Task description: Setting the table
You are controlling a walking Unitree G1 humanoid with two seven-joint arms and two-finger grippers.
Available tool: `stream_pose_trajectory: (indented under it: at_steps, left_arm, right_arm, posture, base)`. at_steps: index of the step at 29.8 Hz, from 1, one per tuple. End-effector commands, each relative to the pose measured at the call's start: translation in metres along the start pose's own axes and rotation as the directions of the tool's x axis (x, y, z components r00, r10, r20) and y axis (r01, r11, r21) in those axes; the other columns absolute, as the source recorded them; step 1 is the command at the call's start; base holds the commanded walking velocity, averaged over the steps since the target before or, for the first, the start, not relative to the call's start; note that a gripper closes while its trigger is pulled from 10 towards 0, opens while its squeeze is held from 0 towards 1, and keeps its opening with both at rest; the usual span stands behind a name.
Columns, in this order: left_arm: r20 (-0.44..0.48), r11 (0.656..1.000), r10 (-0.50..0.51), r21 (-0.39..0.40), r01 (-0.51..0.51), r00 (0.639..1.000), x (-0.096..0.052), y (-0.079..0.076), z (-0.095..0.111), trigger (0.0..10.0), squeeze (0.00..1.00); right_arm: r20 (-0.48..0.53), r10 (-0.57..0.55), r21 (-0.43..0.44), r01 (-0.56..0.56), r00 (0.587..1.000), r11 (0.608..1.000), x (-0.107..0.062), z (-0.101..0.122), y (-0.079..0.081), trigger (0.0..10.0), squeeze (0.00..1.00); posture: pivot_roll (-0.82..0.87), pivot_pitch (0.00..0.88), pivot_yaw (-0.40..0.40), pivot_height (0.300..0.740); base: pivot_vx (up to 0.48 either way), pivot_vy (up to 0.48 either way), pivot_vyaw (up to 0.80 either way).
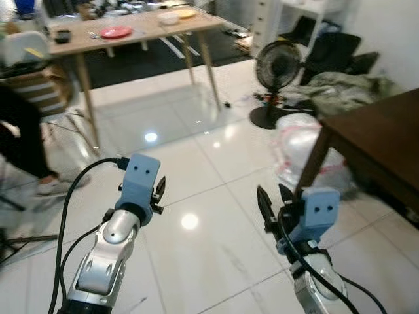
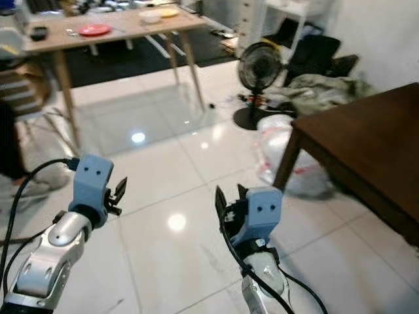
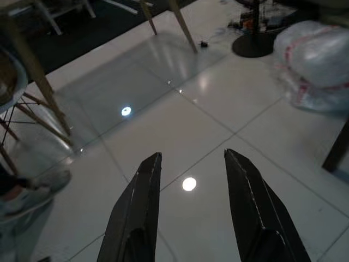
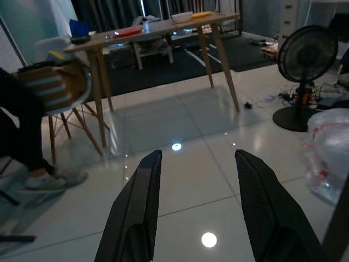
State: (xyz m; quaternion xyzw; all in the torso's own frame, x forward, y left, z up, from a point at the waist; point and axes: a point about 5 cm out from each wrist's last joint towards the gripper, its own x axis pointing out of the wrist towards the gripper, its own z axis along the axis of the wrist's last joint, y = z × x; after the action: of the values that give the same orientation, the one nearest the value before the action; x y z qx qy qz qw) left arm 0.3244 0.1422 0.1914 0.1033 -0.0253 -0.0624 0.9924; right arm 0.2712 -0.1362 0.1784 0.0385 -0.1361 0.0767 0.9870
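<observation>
Left gripper: the left gripper (image 1: 159, 188) is hovering above the white tiled floor (image 1: 196, 163), its fingers (image 3: 136, 213) standing apart with nothing between them.
Right gripper: the right gripper (image 1: 273, 201) is hovering over the floor just beside the near corner of the dark wooden table (image 1: 380, 144); its fingers (image 4: 262, 207) are spread wide and carrying nothing.
Light wooden table: the light wooden table (image 1: 147, 29) is standing well ahead of both grippers, across the floor, at the far side of the room.
Red plate: the red plate (image 1: 116, 31) is lying on the light wooden table, toward its left half, near the front edge.
Yellow plate: a yellow plate (image 1: 186, 14) is sitting toward the table's right end.
White bowl: a white bowl (image 1: 168, 18) is resting just beside the yellow plate, on its left.
Black item: a small black item (image 1: 63, 36) is lying near the table's left end; its kind cannot be told.
Fan: a black floor fan (image 1: 275, 72) is standing on the floor between the two tables.
Plastic bag: a clear plastic bag (image 1: 301, 147) is lying on the floor against the dark table's leg.
Person: a person's leg and light shoe (image 1: 54, 186) are showing at the left edge of the floor, beside a chair (image 4: 54, 87).
</observation>
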Motion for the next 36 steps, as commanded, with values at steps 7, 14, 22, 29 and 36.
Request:
stream_pose_trajectory:
  at_steps: [7, 14, 22, 29, 36]
  left_arm:
    - [-0.028, 0.998, 0.057, 0.013, -0.057, 0.998, 0.000, 0.006, -0.009, 10.0, 0.00]
    - [-0.053, 0.990, 0.142, 0.011, -0.142, 0.988, 0.005, 0.013, -0.013, 10.0, 0.00]
    - [-0.041, 0.990, 0.141, 0.006, -0.141, 0.989, 0.006, 0.012, -0.012, 10.0, 0.00]
    - [-0.030, 0.991, 0.137, 0.000, -0.137, 0.990, 0.007, 0.009, -0.012, 10.0, 0.00]
    - [-0.037, 0.998, 0.064, 0.004, -0.064, 0.997, 0.002, 0.004, -0.018, 10.0, 0.00]
  right_arm:
    - [-0.012, -0.003, -0.005, 0.003, 1.000, 1.000, -0.002, -0.002, -0.001, 10.0, 0.00]
    - [-0.014, -0.024, -0.018, 0.024, 1.000, 1.000, 0.000, -0.002, -0.003, 10.0, 0.00]
    - [-0.011, -0.026, -0.021, 0.025, 1.000, 0.999, 0.001, -0.002, -0.005, 10.0, 0.00]
    - [-0.014, -0.024, -0.025, 0.024, 1.000, 0.999, 0.002, -0.003, -0.007, 10.0, 0.00]
    - [-0.065, -0.015, -0.113, 0.007, 0.998, 0.994, 0.002, -0.010, -0.017, 10.0, 0.00]
  posture:
    - [0.04, 0.111, 0.097, 0.740]
    - [0.03, 0.103, 0.090, 0.740]
    - [0.03, 0.094, 0.086, 0.740]
    - [0.03, 0.087, 0.085, 0.740]
    - [0.03, 0.088, 0.084, 0.740]
  base:
    - [0.000, 0.000, 0.79]
    - [0.350, 0.000, 0.22]
    - [0.445, 0.000, 0.00]
    - [0.450, 0.000, 0.00]
    - [0.452, 0.000, 0.00]
